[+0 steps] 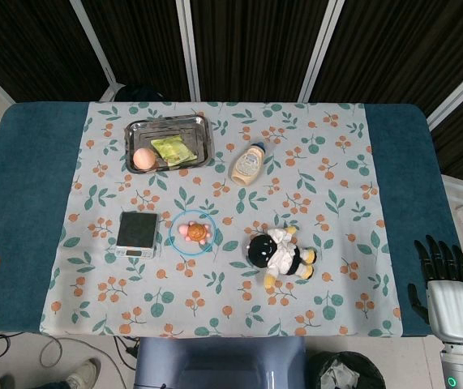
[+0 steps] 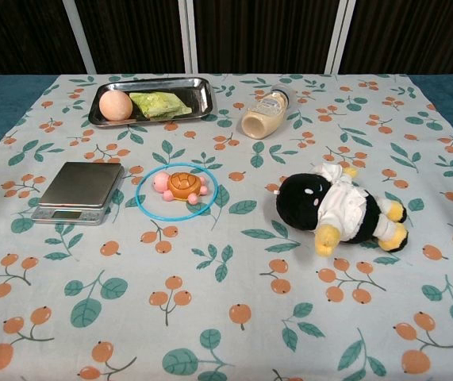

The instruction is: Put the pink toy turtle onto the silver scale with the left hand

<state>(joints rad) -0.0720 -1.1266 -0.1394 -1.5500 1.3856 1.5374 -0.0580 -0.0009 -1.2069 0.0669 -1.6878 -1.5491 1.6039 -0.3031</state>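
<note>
The pink toy turtle (image 1: 194, 232) (image 2: 178, 186), with an orange shell, lies inside a blue ring (image 1: 191, 233) (image 2: 176, 192) near the middle of the floral cloth. Just to its left sits the silver scale (image 1: 137, 233) (image 2: 78, 191), its platform bare. My right hand (image 1: 443, 279) shows in the head view only, at the lower right beyond the table's edge, fingers spread and holding nothing. The tip of my left hand appears at the left edge of the head view.
A metal tray (image 1: 203, 139) (image 2: 201, 89) at the back left holds an egg (image 1: 143, 158) (image 2: 116, 105) and a green packet (image 1: 173, 150) (image 2: 159, 104). A beige bottle (image 1: 247, 164) (image 2: 264, 120) lies right of it. A black plush penguin (image 1: 280, 255) (image 2: 339, 210) lies right of the turtle.
</note>
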